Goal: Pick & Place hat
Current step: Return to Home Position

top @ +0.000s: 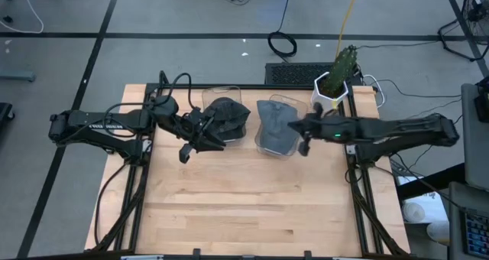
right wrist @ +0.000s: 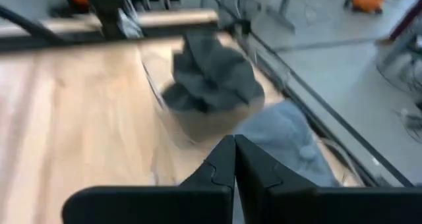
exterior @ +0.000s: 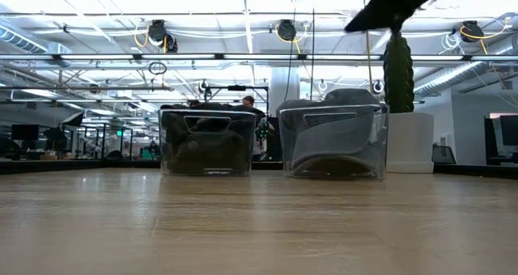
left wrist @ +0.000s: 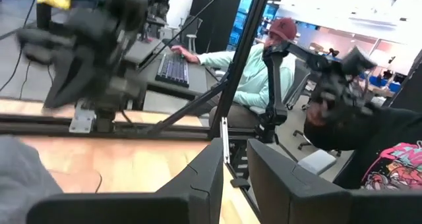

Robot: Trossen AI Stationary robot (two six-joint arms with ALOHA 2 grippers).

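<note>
Two clear bins stand side by side at the table's far middle. The left bin (top: 225,116) holds a dark hat (right wrist: 211,79) that rises above its rim. The right bin (top: 276,130) holds a grey hat (right wrist: 283,138) that bulges over its top. My left gripper (top: 212,140) hovers at the left bin's near side. Its fingers stand a little apart (left wrist: 234,178) with nothing between them. My right gripper (right wrist: 234,159) is shut and empty. It hovers over the right edge of the right bin (top: 295,128).
A cactus in a white pot (top: 335,80) stands at the table's far right corner, behind the right bin. The bare wooden tabletop (top: 244,206) stretches toward the near edge. Beyond the table, a person sits at a keyboard (left wrist: 250,72).
</note>
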